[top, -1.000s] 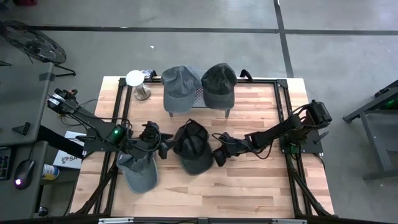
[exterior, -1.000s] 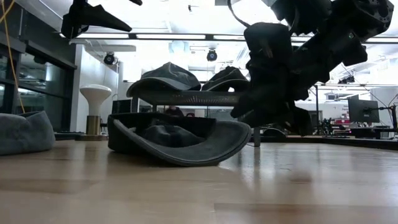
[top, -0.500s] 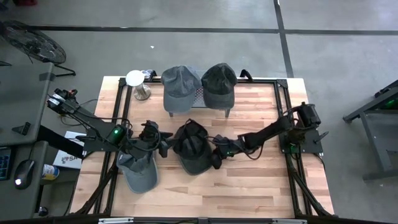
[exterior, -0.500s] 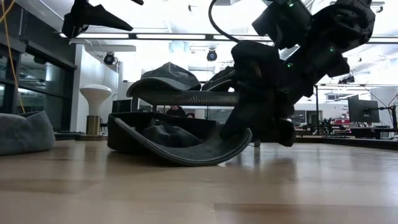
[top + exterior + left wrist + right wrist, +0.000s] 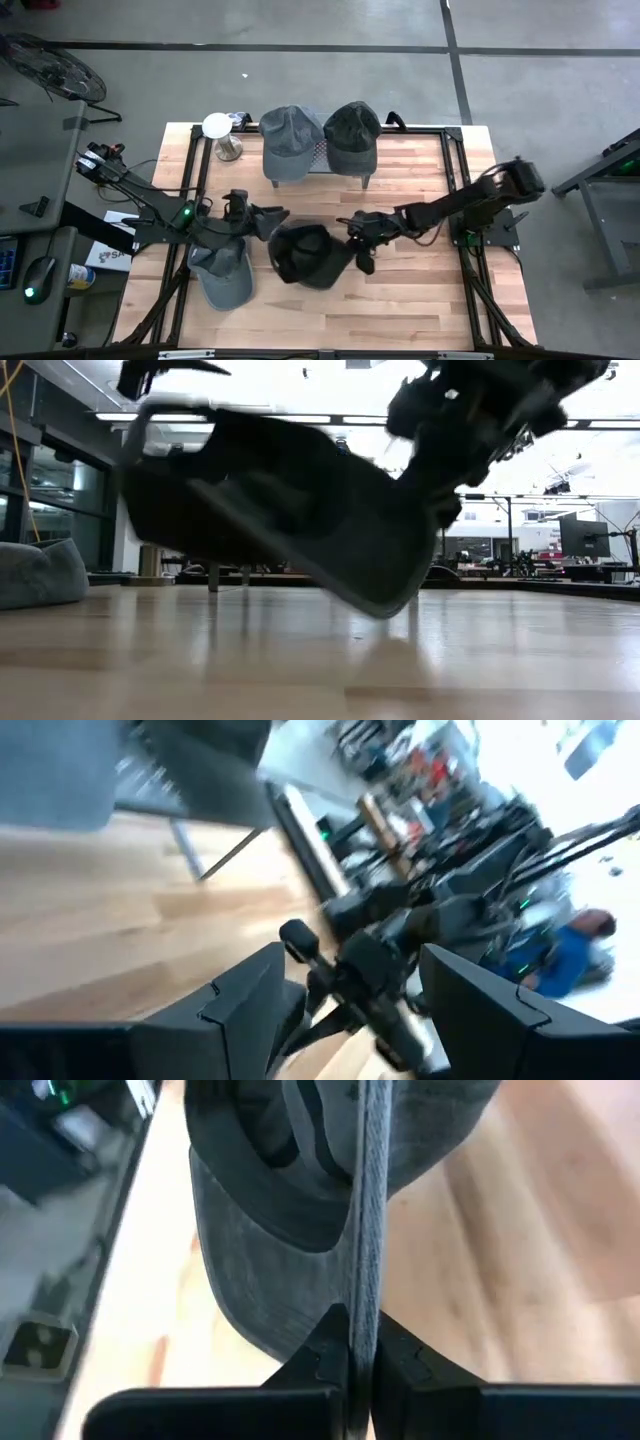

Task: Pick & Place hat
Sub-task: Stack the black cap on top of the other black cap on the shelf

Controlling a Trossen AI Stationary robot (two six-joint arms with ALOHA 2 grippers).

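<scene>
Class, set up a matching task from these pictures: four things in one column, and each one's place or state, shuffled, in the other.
Things:
1. black cap
2. left gripper
3. white lamp
4. grey cap

States:
A. open, holding nothing
B. under the left arm, on the table
C. gripped by the brim in the right gripper
D. standing at the table's far left corner

Pairs: 1-C, 2-A, 3-D, 4-B

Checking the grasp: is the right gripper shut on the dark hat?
Yes: the right gripper is shut on the dark hat; its brim edge sits pinched between the fingers.

Dark fingers [image 5: 322, 1365] pinching grey cap brim [image 5: 365, 1200], wooden table [image 5: 540, 1280] beyond
</scene>
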